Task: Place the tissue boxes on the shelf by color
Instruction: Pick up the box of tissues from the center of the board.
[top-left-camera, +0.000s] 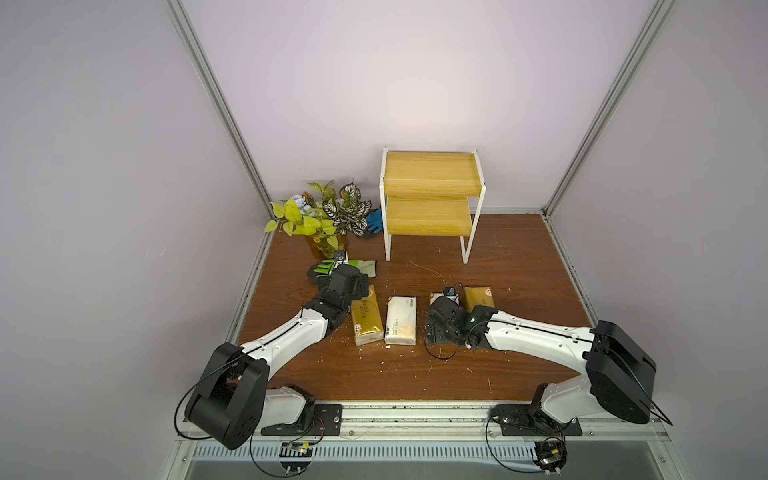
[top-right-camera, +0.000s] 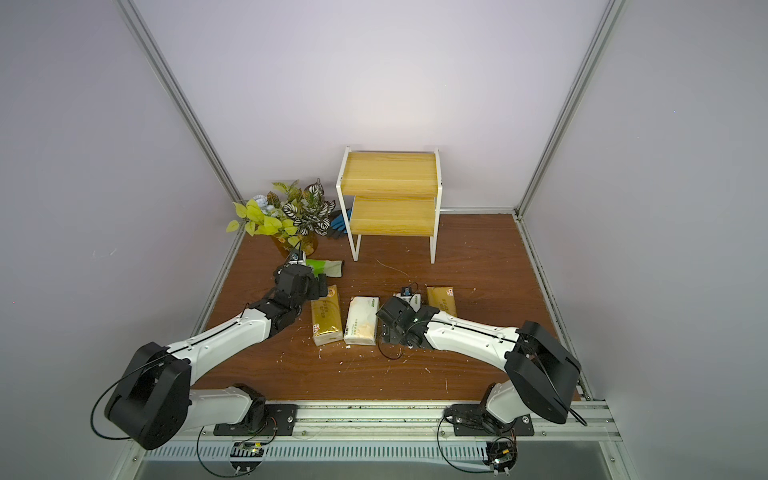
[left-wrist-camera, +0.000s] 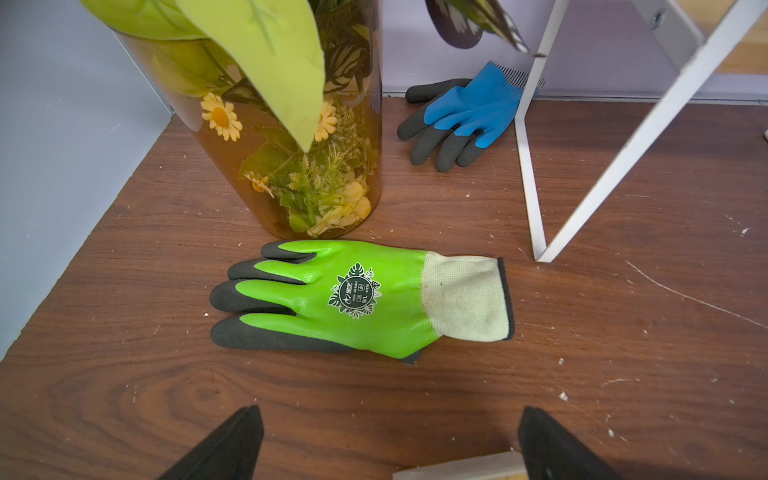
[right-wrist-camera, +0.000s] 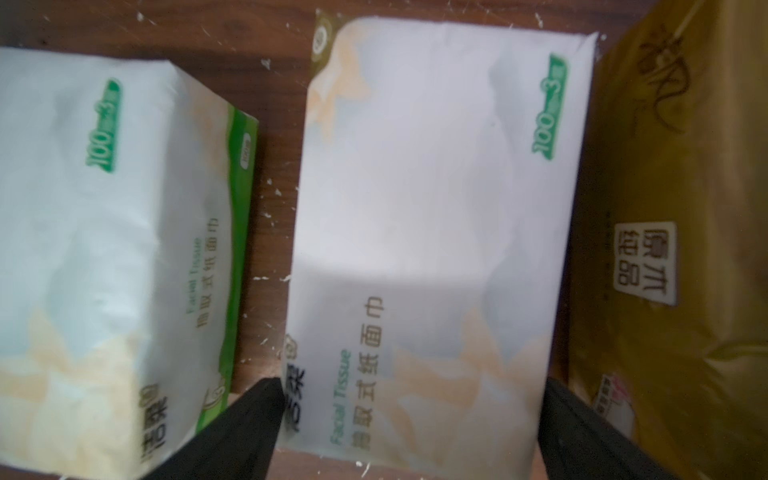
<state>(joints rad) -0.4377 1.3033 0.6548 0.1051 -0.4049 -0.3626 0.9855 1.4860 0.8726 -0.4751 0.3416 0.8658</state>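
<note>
Surface (top-left-camera: 519, 266) before the shelf (top-left-camera: 428, 170) is crowded: my open right end effector (right-wrist-camera: 409, 388) straddles a white tissue box (right-wrist-camera: 428, 208), so closing may pinch the neighbouring gold tissue box (right-wrist-camera: 665, 187); left end effector (left-wrist-camera: 388, 411) also open.

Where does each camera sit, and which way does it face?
Top views: high in front, looking down at the shelf; left arm and right arm show.
Left wrist: faces the green glove and vase; its open jaws' tips show.
Right wrist: looks down on a white tissue box between its open jaws.
Shared: the green glove, in both top views and the left wrist.
</note>
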